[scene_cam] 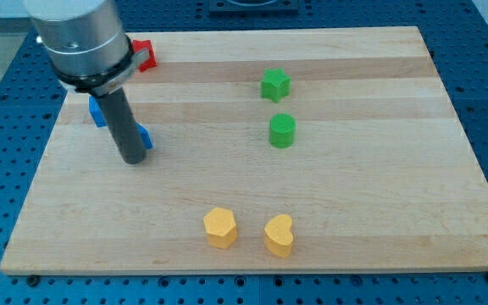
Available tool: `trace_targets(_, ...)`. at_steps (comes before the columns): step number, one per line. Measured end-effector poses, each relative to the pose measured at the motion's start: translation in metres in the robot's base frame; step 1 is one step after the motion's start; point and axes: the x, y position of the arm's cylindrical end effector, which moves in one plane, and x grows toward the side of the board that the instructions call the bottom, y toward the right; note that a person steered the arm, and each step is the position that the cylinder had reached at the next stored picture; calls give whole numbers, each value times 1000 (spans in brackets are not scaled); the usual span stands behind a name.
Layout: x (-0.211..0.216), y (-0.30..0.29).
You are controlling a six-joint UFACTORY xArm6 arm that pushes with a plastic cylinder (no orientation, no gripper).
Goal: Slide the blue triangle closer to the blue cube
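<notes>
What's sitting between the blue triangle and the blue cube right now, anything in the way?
No other block lies between them. My tip and the rod above it stand between the two blue blocks, hiding most of each, so I cannot tell which is the triangle.

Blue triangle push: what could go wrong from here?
1. My tip sits right against one blue block and hides most of it, so I cannot tell its shape; I might be pushing the wrong blue piece.
2. The other blue block lies close to the board's left edge; a push that way could send it off.
3. The red block at the top edge could get bumped by a wide sweep.
</notes>
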Motion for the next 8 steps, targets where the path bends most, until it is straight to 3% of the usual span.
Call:
trace_targets(2, -25, -29)
trace_targets(3, -8, -24)
trace_targets(4, 41, 7)
trace_targets(5, 28, 78)
trace_targets(6, -34, 84)
trace_targets(8, -35, 58)
